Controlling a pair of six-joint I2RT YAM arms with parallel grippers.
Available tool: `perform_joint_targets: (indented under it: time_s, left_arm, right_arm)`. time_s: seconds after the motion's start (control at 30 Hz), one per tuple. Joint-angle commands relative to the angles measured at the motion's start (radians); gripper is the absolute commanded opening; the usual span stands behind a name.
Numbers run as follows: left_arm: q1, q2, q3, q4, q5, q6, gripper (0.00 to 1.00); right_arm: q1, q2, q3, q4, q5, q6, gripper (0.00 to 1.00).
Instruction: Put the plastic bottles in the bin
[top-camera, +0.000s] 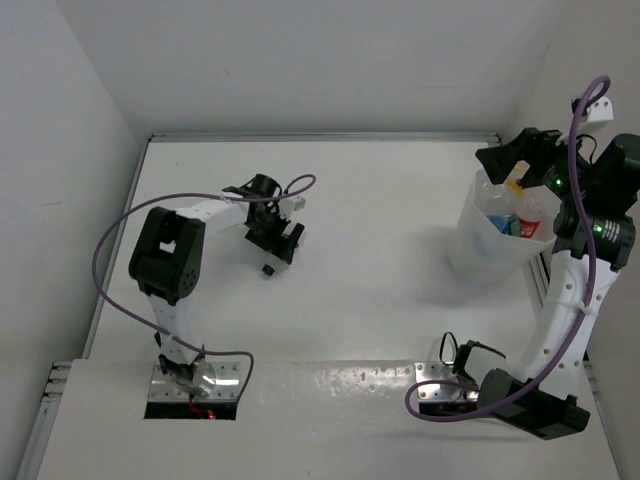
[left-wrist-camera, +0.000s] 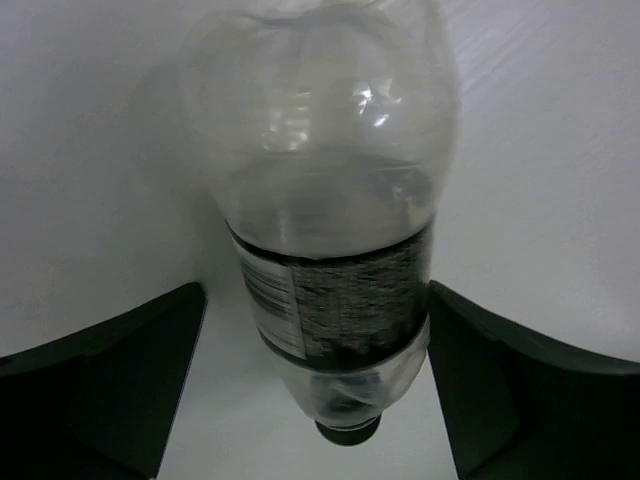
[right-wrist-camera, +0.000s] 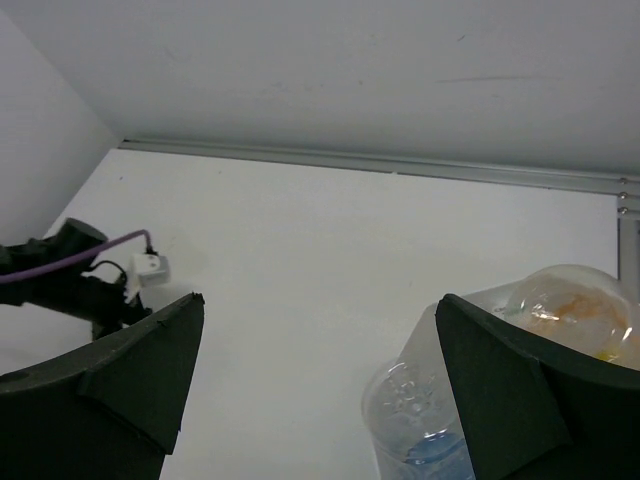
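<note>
Straddled by your left gripper (left-wrist-camera: 312, 330), a clear bottle with a black label (left-wrist-camera: 330, 290) lies on its side on the bench (left-wrist-camera: 80, 150). Its long axis runs straight between the wide-spread fingers, black cap (left-wrist-camera: 347, 432) toward the wrist, base pointing away. You cannot tell whether either finger touches it. From above, only that cap shows, on the near side of the gripper; the body is hidden beneath it. Your right gripper (right-wrist-camera: 315, 330) hangs wide open, holding nothing, above the bin (top-camera: 478, 250) near the bench's far right corner. Inside lie a blue-tinged bottle (right-wrist-camera: 415, 425) and a yellow-orange bottle (right-wrist-camera: 572, 300), both cut off by a finger, and which way they point is hard to make out.
</note>
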Motion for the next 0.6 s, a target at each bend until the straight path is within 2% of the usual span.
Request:
perform_joint_targets:
  time_s: [0.0,0.1,0.13,0.17,0.23,0.27,0.33,0.37,0.4,0.5,0.53,0.57]
  left_arm:
    - [-0.005,0.080,0.018,0.039,-0.065,-0.070,0.96]
    - [-0.014,0.092,0.044,0.048,-0.065,-0.070,0.79]
    - [-0.014,0.092,0.055,0.048,-0.056,-0.061,0.59]
    - [-0.014,0.078,0.076,0.039,-0.039,-0.060,0.48]
    - [0.009,0.019,0.088,0.039,0.037,-0.027,0.35]
    - [0.036,-0.021,0.104,0.053,0.168,-0.027,0.33]
    - [0.058,-0.151,0.125,0.102,0.312,-0.056,0.30]
    - [0.058,-0.225,0.156,0.126,0.446,-0.079,0.30]
    - [0.058,-0.256,0.173,0.159,0.520,-0.108,0.29]
    - [0.035,-0.322,0.197,0.431,0.755,-0.368,0.25]
    - [0.025,-0.345,0.188,0.546,0.797,-0.469,0.25]
    - [0.012,-0.345,0.188,0.763,0.820,-0.669,0.25]
  right_arm:
    - [0.005,-0.021,-0.008,0.015,-0.066,0.039,0.96]
    - [0.007,-0.022,-0.016,0.007,-0.089,0.040,0.96]
    - [0.008,-0.022,-0.016,0.012,-0.098,0.045,0.96]
    - [0.011,-0.022,-0.019,0.015,-0.104,0.048,0.96]
    - [0.031,-0.025,-0.037,0.033,-0.139,0.081,0.96]
    - [0.034,-0.030,-0.046,0.067,-0.147,0.097,0.96]
    - [0.065,-0.036,-0.089,0.131,-0.192,0.167,0.96]
    - [0.079,-0.021,-0.112,0.192,-0.202,0.218,0.96]
    - [0.133,-0.027,-0.111,0.207,-0.205,0.233,0.96]
    - [0.201,0.007,-0.118,0.326,-0.236,0.305,0.96]
    - [0.277,0.015,-0.129,0.357,-0.250,0.380,0.96]
    - [0.301,0.024,-0.132,0.423,-0.264,0.406,0.98]
